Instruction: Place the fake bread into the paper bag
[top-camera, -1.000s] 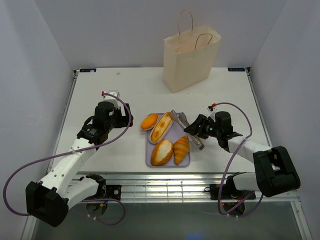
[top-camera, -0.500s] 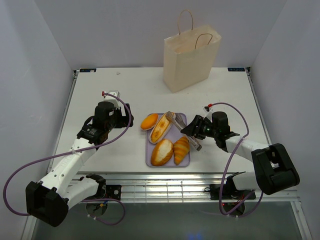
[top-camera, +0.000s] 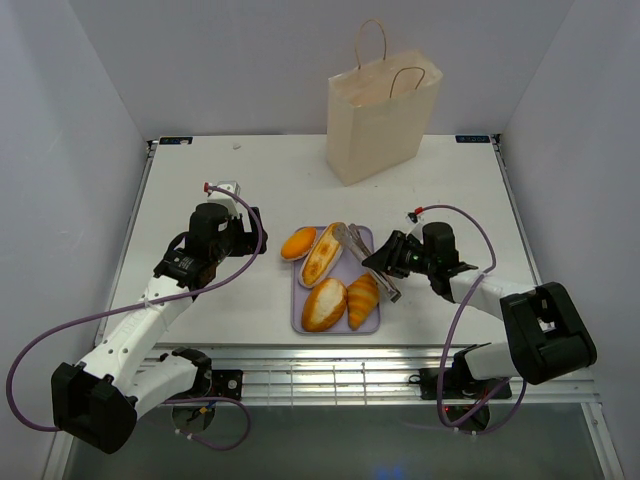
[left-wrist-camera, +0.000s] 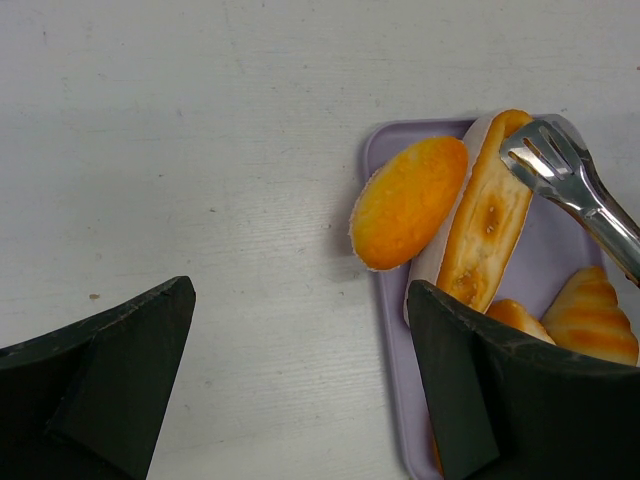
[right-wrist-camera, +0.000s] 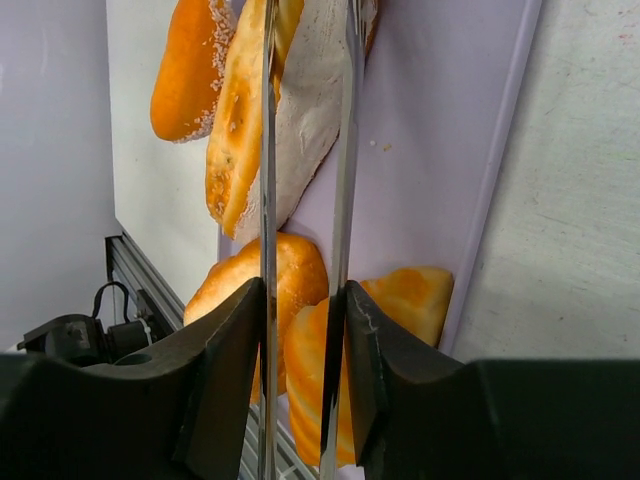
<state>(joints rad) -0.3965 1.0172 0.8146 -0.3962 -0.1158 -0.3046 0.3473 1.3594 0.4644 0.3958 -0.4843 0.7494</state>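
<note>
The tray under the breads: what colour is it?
Lilac; the tray shows best in the right wrist view.

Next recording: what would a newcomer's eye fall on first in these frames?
First, the four glossy orange breads crowded on the lilac tray at the table's near centre. Next, the metal tongs clamped in the right gripper, their tips over the long split roll. Behind them, the tall paper bag stands upright and apart at the far edge.
</note>
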